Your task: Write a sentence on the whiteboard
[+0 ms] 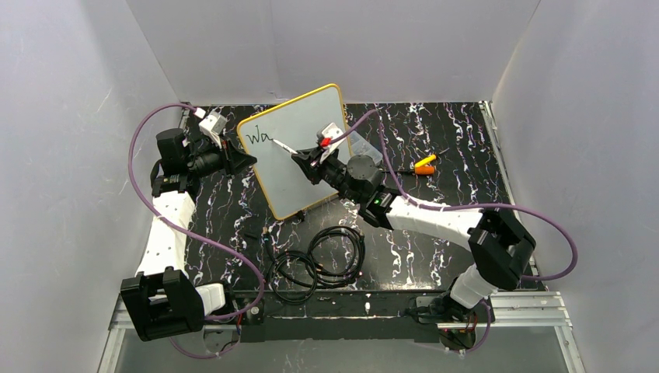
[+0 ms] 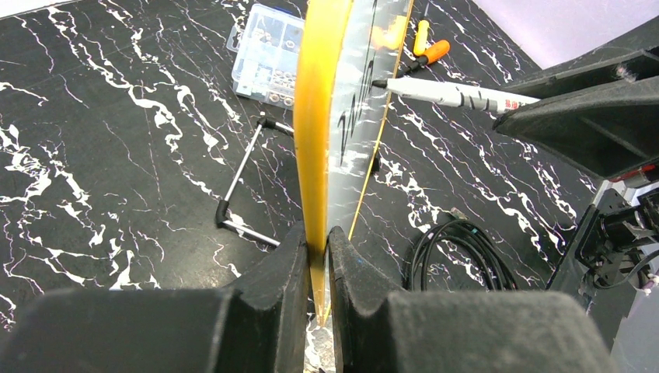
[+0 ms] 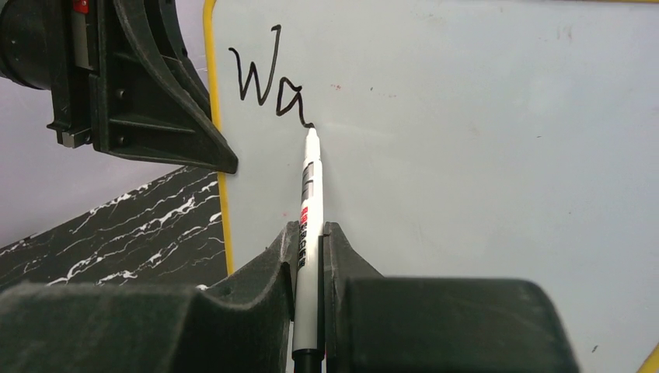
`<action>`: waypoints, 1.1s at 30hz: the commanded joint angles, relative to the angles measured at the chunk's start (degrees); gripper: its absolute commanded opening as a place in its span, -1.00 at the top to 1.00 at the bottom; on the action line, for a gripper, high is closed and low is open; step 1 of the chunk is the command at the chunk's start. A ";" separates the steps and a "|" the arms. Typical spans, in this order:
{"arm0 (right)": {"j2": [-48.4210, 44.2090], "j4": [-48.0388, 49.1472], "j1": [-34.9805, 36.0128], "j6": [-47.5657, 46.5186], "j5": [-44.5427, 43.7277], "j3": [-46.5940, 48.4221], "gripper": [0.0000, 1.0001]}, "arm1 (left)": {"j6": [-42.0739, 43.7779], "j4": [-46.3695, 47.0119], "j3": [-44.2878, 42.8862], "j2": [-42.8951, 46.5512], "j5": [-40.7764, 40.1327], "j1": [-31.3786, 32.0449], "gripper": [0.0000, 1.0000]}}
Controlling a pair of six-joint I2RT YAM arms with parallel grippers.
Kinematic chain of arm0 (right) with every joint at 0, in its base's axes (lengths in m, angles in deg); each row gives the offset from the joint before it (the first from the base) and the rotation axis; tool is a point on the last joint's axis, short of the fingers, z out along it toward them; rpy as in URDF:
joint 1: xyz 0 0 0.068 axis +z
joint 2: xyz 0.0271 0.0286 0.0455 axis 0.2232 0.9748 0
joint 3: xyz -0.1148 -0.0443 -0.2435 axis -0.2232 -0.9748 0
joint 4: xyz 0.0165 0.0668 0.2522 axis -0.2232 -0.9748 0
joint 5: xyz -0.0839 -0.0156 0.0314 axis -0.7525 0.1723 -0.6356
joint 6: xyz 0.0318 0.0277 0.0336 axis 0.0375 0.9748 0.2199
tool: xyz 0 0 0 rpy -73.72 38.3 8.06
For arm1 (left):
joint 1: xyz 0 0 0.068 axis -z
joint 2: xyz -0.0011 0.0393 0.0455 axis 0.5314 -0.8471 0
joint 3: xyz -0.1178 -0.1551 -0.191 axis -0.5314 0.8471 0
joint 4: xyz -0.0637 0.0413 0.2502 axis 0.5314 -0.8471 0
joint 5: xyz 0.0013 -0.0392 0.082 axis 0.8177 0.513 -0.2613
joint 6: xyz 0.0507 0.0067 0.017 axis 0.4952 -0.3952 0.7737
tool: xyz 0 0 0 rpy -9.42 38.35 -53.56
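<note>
top view: the whiteboard (image 1: 311,167) stands propped up on the black marbled table (image 1: 466,132), towards the back left. the left gripper (image 1: 239,160) pinches its left edge; the right gripper (image 1: 308,162) holds a marker (image 1: 284,147) against its face. the sentence (image 1: 258,139) so far reads "wa", at the upper left.

left wrist view: the jaws are clamped on the board's yellow frame, seen edge-on.

right wrist view: the jaws are clamped on the marker barrel, tip resting at the tail of the "a".

risk, as i judge it: a hard push from the pen could swing the board in the left pinch and skew the letters; the marker could also slip in its grip.
</note>
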 commanded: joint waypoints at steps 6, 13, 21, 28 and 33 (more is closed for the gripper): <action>-5.11 3.09 -0.49 -0.59 -0.48 0.84 0.97 | 0.72 -4.41 0.24 0.49 1.67 0.50 1.00; -2.62 3.21 -0.53 -0.85 0.88 3.69 0.97 | 0.74 -4.43 0.24 0.42 1.76 0.47 1.00; -0.57 3.07 -0.49 -0.77 1.28 5.49 0.97 | 0.61 -4.41 0.16 0.40 2.02 0.54 1.00; 1.35 2.18 -0.54 -0.86 -1.15 7.01 0.97 | 0.66 -4.41 0.24 0.49 2.09 0.47 1.00; 1.68 1.19 -0.59 -1.03 -3.72 7.21 0.97 | 0.70 -4.42 0.24 0.56 2.04 0.49 1.00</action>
